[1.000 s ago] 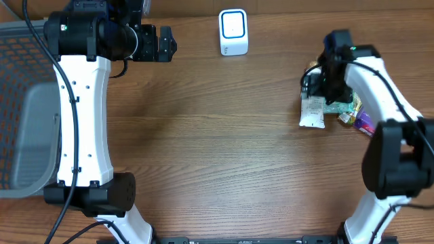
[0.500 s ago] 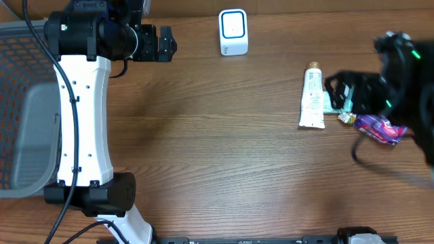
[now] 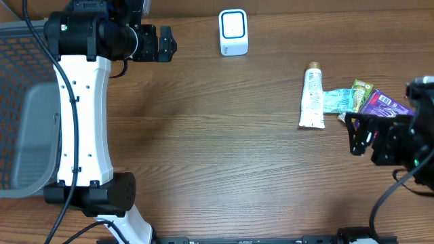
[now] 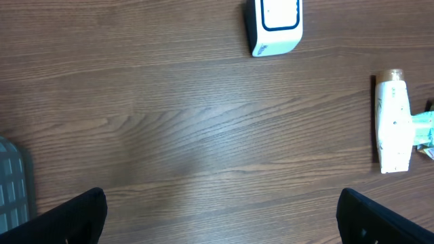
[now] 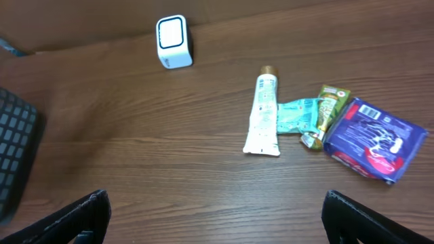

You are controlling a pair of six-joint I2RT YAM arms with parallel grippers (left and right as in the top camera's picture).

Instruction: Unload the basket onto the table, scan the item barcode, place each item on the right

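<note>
Brown wood-grain table (image 3: 217,156), grain running left to right. Lying flat in right half of overhead frame, above mid-height: white tube (image 3: 312,99) with gold cap. Long axis top to bottom of frame, slightly tilted, cap toward upper edge, flat crimped end toward lower edge. Print on tube too small to read; brand not made out. Against right side of tube: teal packet (image 3: 336,101); further right, green packet (image 3: 360,93) and purple packet (image 3: 384,105). Lettering on all three illegible. At top centre, well apart from tube: white scanner (image 3: 233,32) with blue-outlined face.

At upper left of overhead frame: left gripper (image 3: 168,45), jaws spread fully, grasping nothing, touching nothing, well apart from tube. At right edge, just below purple packet: right gripper (image 3: 353,134), jaws likewise released wide, empty, clear of tube and packets. In right wrist view, fingers (image 5: 81,213) at lower corners, only bare wood between them. At left edge of overhead frame: grey mesh basket (image 3: 20,102)
</note>
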